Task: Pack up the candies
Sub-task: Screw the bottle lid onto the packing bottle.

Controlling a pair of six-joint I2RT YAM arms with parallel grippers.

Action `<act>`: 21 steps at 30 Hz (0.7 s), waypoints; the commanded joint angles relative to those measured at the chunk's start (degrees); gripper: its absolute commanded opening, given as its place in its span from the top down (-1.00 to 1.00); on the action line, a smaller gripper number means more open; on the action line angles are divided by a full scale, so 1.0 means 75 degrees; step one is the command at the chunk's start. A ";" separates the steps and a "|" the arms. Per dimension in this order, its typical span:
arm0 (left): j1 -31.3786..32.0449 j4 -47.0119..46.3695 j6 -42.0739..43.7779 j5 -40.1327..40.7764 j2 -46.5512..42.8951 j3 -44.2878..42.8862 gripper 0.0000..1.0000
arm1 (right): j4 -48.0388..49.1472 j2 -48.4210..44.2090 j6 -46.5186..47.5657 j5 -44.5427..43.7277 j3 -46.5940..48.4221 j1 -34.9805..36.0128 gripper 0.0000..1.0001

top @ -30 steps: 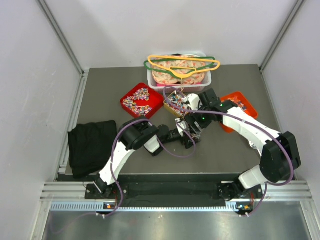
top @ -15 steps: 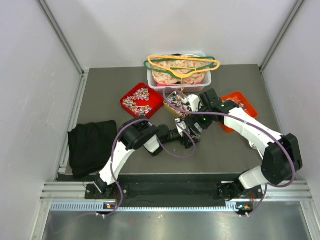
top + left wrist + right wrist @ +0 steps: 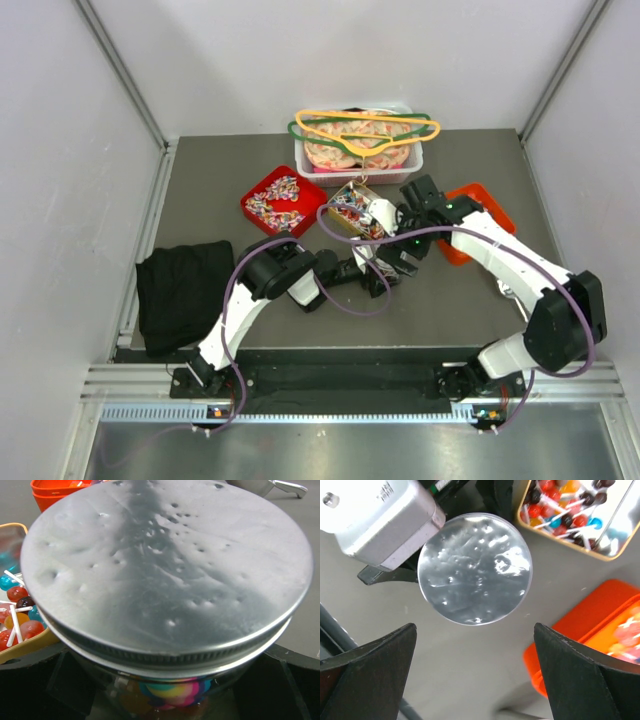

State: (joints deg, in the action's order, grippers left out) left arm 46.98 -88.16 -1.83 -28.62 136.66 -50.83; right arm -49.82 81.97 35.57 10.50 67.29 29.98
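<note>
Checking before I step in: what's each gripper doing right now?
Left gripper: around the jar; whether it clamps cannot be told.
Right gripper: open, empty, above the jar.

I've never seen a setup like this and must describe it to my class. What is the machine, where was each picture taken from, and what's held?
Two robot arms stand at a table. One picture looks down from above; the other two come from wrist cameras. On it: a red tray of sweets, a lollipop tray, an orange tray, a tub of hangers, a black cloth. The left fingers are around a lidded jar, though whether they clamp it cannot be told; the right fingers hang open above it.
</note>
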 commanded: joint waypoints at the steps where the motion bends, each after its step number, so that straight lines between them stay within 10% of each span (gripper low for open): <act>1: 0.0017 -0.1171 -0.0601 -0.0016 0.0470 0.0191 -0.95 | -0.0399 0.0435 0.1302 0.0099 0.0906 0.0116 -0.98; 21: 0.0017 -0.1159 -0.0600 -0.0016 0.0458 0.0179 -0.95 | -0.0869 0.1375 0.1808 0.0335 0.1646 0.0316 -0.98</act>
State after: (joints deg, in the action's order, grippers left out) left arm 46.98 -88.16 -1.83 -28.62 136.66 -50.85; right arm -58.65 93.17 49.01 13.76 79.22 31.68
